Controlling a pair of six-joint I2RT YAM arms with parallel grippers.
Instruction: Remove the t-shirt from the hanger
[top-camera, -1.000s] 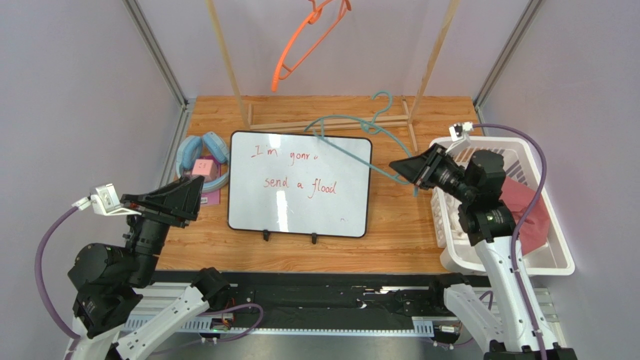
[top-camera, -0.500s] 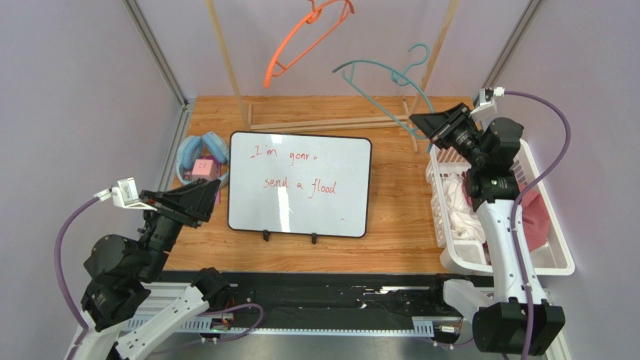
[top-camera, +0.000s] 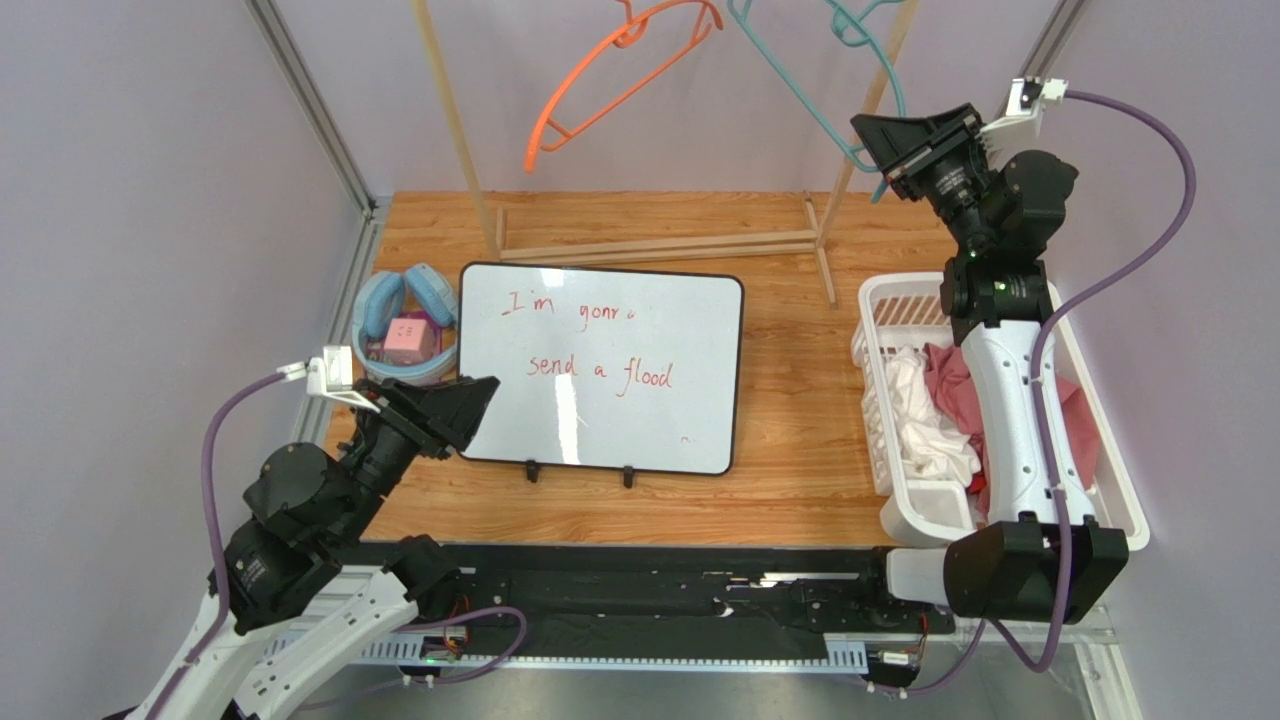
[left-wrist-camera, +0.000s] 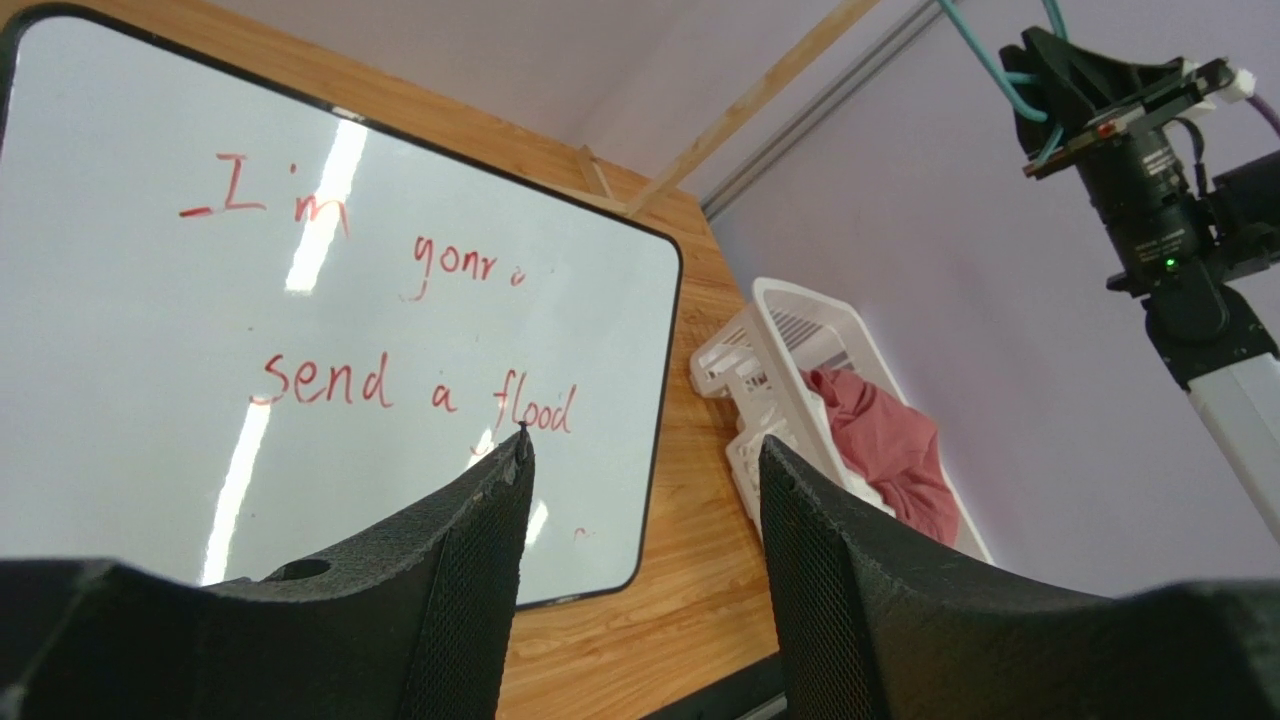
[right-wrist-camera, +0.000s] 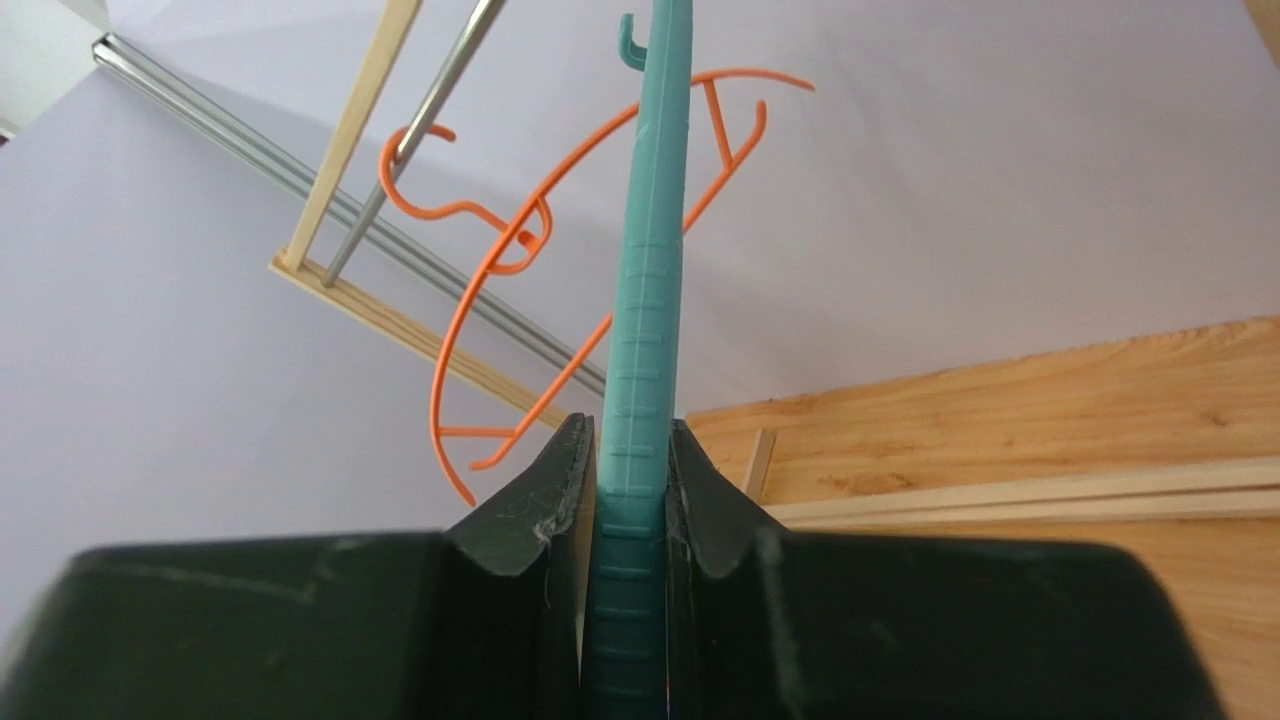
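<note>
Jaws of the right gripper (right-wrist-camera: 631, 450) are clamping narrowly on the flat stem of the teal hanger (right-wrist-camera: 654, 300), one finger pressing each side. The right arm is standing nearly upright and is holding the hanger high above the far right corner of the table (top-camera: 781, 435), close to the wooden rack post. No cloth is hanging on the teal hanger.

Jaws of the left gripper (left-wrist-camera: 643, 450) are standing wide apart and are holding nothing. This gripper is hovering high at the near left corner of the whiteboard (top-camera: 601, 300) and is pointing across it toward the right.

Clothing is lying in the white basket (top-camera: 906, 311) at the right edge of the table: a white garment (top-camera: 924, 405) is bunching against the left wall, and a red garment (top-camera: 1074, 435) is lying beside it and touching it. Which of the two is the t-shirt cannot be told.

An orange hanger (right-wrist-camera: 519, 237) is hanging bare, hooking over the metal rail (right-wrist-camera: 436, 105) of the rack, left of the teal hanger. Blue headphones (top-camera: 433, 288) are lying on the table just left of the whiteboard.
</note>
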